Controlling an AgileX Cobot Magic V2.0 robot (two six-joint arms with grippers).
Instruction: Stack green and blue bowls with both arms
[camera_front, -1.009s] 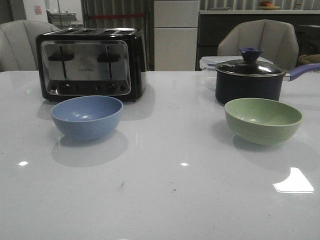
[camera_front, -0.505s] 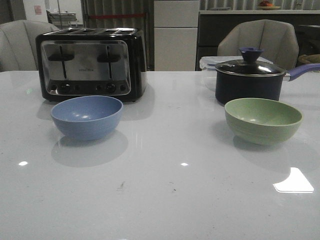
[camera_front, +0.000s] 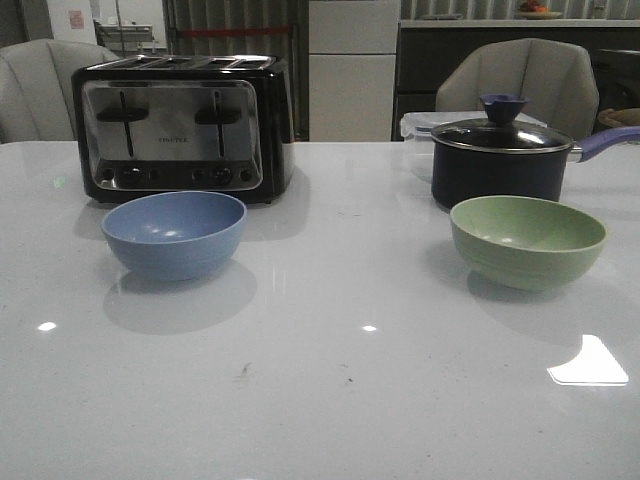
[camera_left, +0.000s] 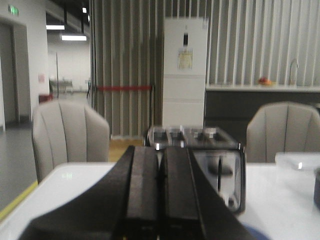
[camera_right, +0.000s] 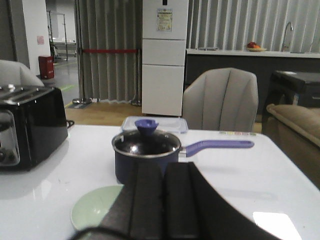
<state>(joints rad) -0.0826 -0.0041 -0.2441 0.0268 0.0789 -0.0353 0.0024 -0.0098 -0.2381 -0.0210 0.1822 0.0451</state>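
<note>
Glossy white tabletop (camera_front: 330, 400) fills the near scene, with grey chairs and a pale fridge in the room beyond. Neither arm shows in the front view. In its wrist view the left gripper (camera_left: 160, 195) has its two dark fingers pressed flat together, holding nothing; the right gripper (camera_right: 165, 200) is likewise closed and empty. Just beyond the right gripper lies the pale sage green round bowl (camera_front: 527, 241), upright on the right of the tabletop, with a dark saucepan with a blue-knobbed lid (camera_front: 500, 150) just behind it. The dusty blue round bowl (camera_front: 174, 233) sits upright on the left, well apart from the green one, in front of a black and chrome four-slot toaster (camera_front: 180, 125). Only a sliver of blue shows at the edge of the left wrist view.

Judging by this, the task is at its start: both bowls untouched, no reach begun. The next move calls for opening a gripper, bringing it down to a bowl's rim, and clearing the saucepan or toaster behind.
</note>
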